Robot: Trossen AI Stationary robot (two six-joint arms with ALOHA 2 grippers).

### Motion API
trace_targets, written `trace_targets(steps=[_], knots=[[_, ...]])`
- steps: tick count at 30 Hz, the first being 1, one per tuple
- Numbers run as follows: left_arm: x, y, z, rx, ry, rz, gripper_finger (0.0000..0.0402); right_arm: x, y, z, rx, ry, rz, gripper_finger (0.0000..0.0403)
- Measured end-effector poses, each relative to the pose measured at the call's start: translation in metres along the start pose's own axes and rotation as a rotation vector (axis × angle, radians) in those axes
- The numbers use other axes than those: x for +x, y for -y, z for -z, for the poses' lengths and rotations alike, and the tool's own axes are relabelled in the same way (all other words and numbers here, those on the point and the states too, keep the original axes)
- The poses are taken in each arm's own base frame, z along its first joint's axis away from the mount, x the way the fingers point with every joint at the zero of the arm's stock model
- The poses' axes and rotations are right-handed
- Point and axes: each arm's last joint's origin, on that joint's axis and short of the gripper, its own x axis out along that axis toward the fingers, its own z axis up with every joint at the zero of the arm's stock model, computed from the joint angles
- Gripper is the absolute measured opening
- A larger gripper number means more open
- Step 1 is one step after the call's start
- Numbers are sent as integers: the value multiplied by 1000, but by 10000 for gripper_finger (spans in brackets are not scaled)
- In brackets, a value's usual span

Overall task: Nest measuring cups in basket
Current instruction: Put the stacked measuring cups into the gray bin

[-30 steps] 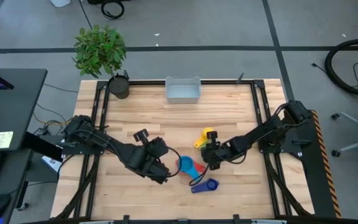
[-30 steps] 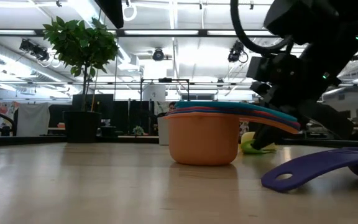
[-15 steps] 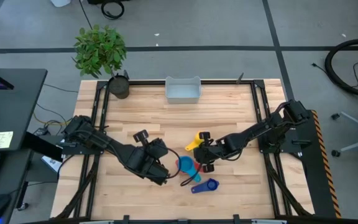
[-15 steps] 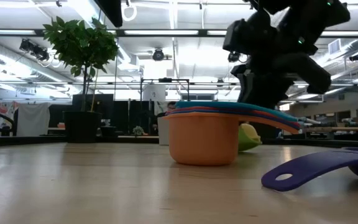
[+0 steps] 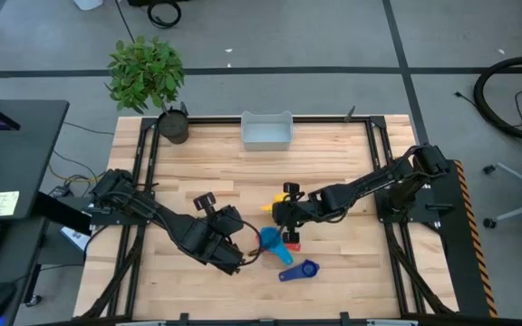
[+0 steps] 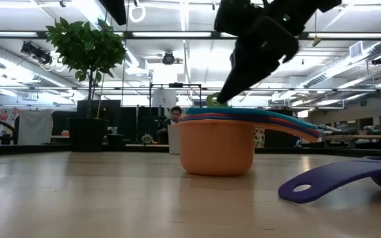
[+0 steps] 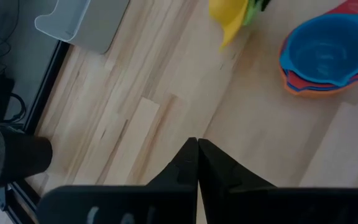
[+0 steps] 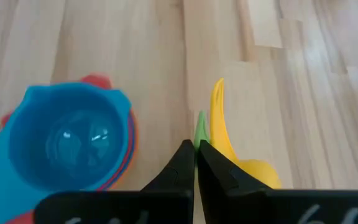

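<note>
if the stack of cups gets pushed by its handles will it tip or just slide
The stack of cups probably slides: its orange bottom cup sits flat and wide on the table. It looks like light plastic, so a nudge could spin it. The handles fan out high on one side, so pressing down there might tilt it.

**Clearance and obstructions, table top**

Open wood: wide lane between the stack of nested cups (image 5: 272,241) and the basket (image 5: 266,132). Obstructions: purple cup (image 5: 299,271) just beside the stack; right gripper (image 5: 279,214) holding yellow cup (image 5: 271,207) above the stack; left gripper (image 5: 239,258) alongside.
</note>
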Motion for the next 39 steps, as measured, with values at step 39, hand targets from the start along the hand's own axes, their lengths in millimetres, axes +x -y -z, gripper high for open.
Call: trace_targets(steps=[39], knots=[[-2, 2, 2, 9, 6, 4, 6, -52, 88, -28, 692, 125, -259, 8]])
